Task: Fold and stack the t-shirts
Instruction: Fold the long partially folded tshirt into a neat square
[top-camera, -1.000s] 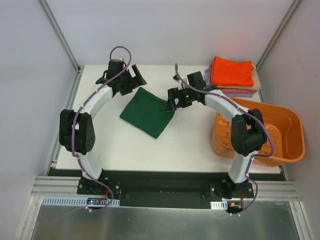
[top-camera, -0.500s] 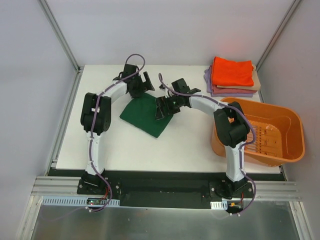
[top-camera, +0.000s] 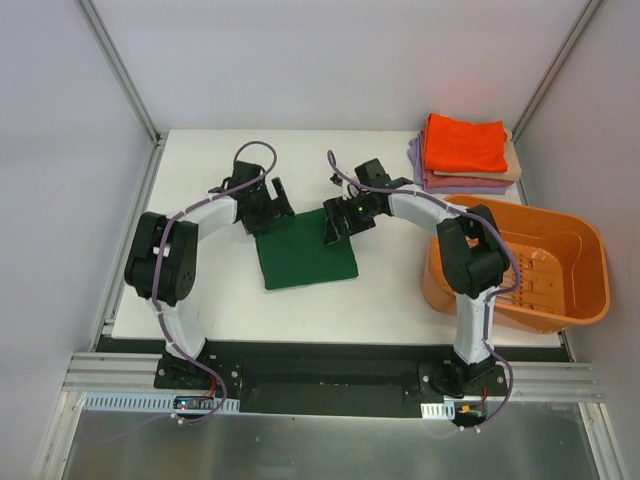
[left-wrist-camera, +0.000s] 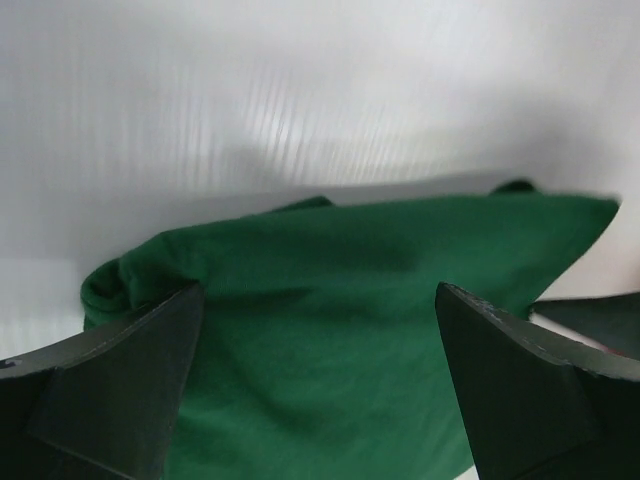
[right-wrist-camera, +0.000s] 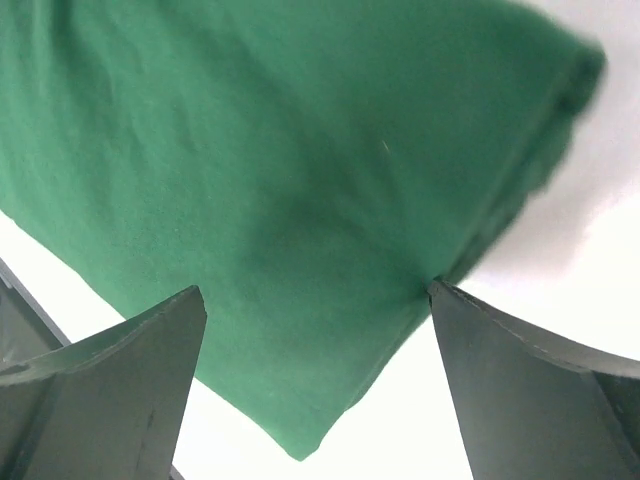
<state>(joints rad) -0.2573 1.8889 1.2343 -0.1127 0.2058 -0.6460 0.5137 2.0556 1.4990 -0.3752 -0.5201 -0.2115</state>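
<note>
The dark green t-shirt (top-camera: 305, 258) lies folded into a rough square on the white table (top-camera: 200, 290). My left gripper (top-camera: 268, 208) is open at its far left corner; in the left wrist view the green cloth (left-wrist-camera: 330, 330) fills the space between the spread fingers (left-wrist-camera: 110, 390). My right gripper (top-camera: 336, 224) is open at its far right corner; the right wrist view shows the cloth's corner (right-wrist-camera: 300, 250) between the fingers (right-wrist-camera: 530, 390). A stack with the bright orange t-shirt (top-camera: 465, 143) on top, over tan and lavender ones (top-camera: 470, 184), sits at the far right.
An orange plastic basket (top-camera: 540, 265) stands at the right edge of the table, beside my right arm. Metal frame posts rise at the far corners of the table.
The green shirt has turned from a diamond lie to square with the table edge and moved nearer. Both grippers followed it toward the near side.
</note>
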